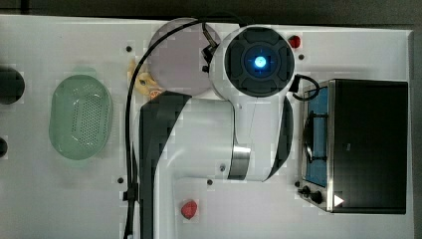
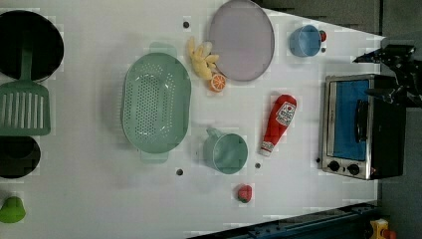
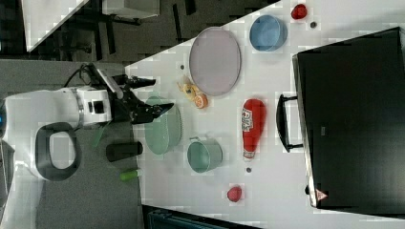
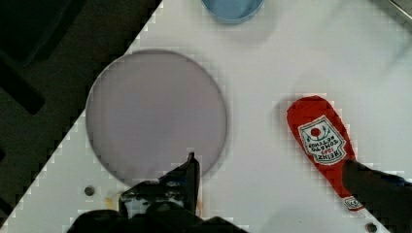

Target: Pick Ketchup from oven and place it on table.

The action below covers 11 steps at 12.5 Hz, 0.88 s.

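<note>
**Ketchup bottle lies on the table beneath the spread gripper**

The Ketchup lies flat on the white table, label up, its capped end tucked under one dark finger of the gripper. The other finger overlaps the rim of a grey plate. Beyond the plate, away from the hand, sits a blue cup.

Glossy red plastic Ketchup; shiny steel-framed oven; matt white table.
</note>
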Each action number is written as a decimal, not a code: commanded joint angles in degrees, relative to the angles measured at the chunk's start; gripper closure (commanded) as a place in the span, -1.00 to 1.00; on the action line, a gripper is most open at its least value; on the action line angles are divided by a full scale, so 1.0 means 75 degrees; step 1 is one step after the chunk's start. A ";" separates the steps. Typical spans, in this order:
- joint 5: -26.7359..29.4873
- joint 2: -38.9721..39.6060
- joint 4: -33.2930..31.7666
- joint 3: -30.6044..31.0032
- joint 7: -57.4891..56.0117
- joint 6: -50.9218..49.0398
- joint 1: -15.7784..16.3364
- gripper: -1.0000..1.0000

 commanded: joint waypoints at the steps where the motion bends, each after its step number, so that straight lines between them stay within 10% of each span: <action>1: -0.0024 -0.0109 0.0823 -0.0193 -0.0068 -0.1277 0.0119 -1.00; 11: -0.0479 -0.0111 0.2358 -0.0216 0.0401 -0.3892 0.0113 -1.00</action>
